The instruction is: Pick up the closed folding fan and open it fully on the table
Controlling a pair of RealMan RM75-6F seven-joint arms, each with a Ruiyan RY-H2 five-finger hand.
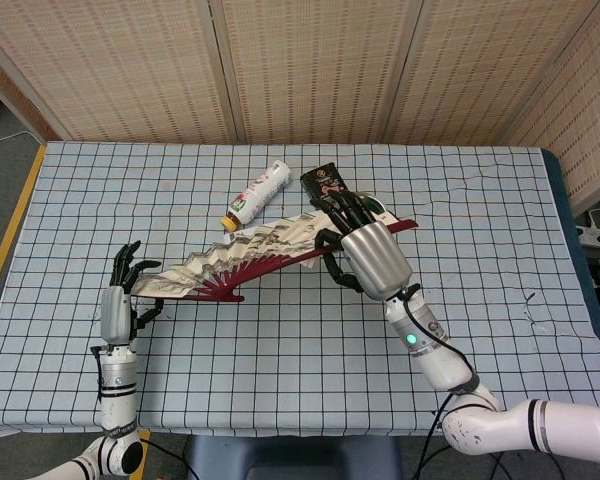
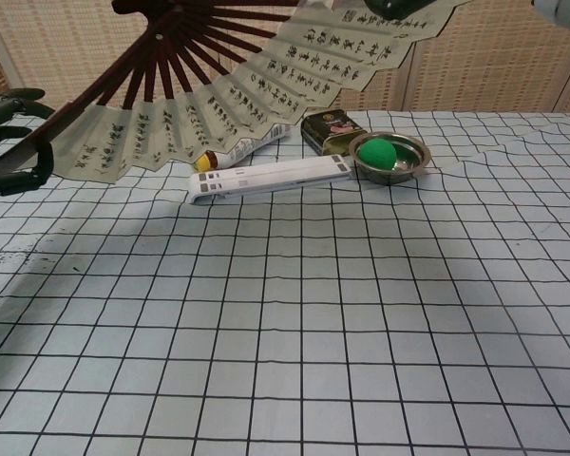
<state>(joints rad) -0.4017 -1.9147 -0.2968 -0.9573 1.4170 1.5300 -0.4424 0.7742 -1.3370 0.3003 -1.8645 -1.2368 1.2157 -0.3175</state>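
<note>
Folding fan (image 1: pixel 242 268) is hanging in the air above the tabletop (image 1: pixel 500 250), spread wide between both hands. Paper leaf with black calligraphy and dark red ribs is showing in chest view (image 2: pixel 237 85). Right hand (image 1: pixel 365 255) is gripping the fan's right end, fingers wrapped around the outer rib near the red guard tip. In chest view only its dark fingers at the top edge are showing (image 2: pixel 399 8). Left hand (image 1: pixel 117 300) is holding the fan's left end, dark fingers (image 2: pixel 9 142) curled around the outer stick. Fan pivot is sitting low in head view, between the hands.

Under the fan, a long white box (image 2: pixel 271 178) is lying flat on the checkered cloth. Beside it a white bottle with yellow cap (image 1: pixel 257 191) is lying on its side. Dark tin (image 2: pixel 331 131) is standing next to a metal bowl (image 2: pixel 406 161) that is holding a green ball (image 2: pixel 379 152).
</note>
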